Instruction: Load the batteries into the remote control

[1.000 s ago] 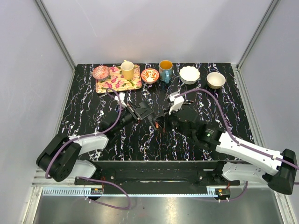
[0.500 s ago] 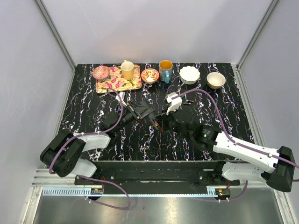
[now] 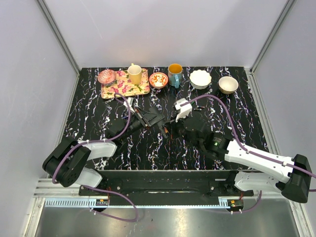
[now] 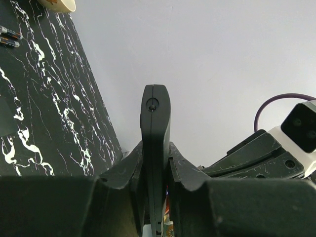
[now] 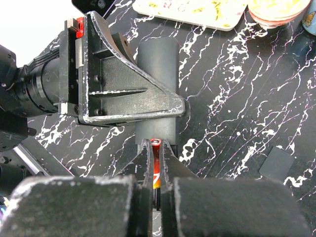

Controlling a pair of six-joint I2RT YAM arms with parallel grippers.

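Right wrist shows your right gripper [image 5: 155,144] pinching a battery [image 5: 156,168]; left gripper [image 4: 155,149] clamps the remote [image 4: 155,113]. Tilted, the battery could jam.

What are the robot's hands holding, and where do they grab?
The left gripper clamps the remote across its flat faces. The right gripper pinches a battery by its sides, tip showing.

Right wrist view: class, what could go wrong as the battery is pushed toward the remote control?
1. The battery is pinched by the right gripper with only its tip showing; pressing could tilt or slip it.
2. The left gripper lies across the remote control just ahead of the battery, so the grippers may collide.
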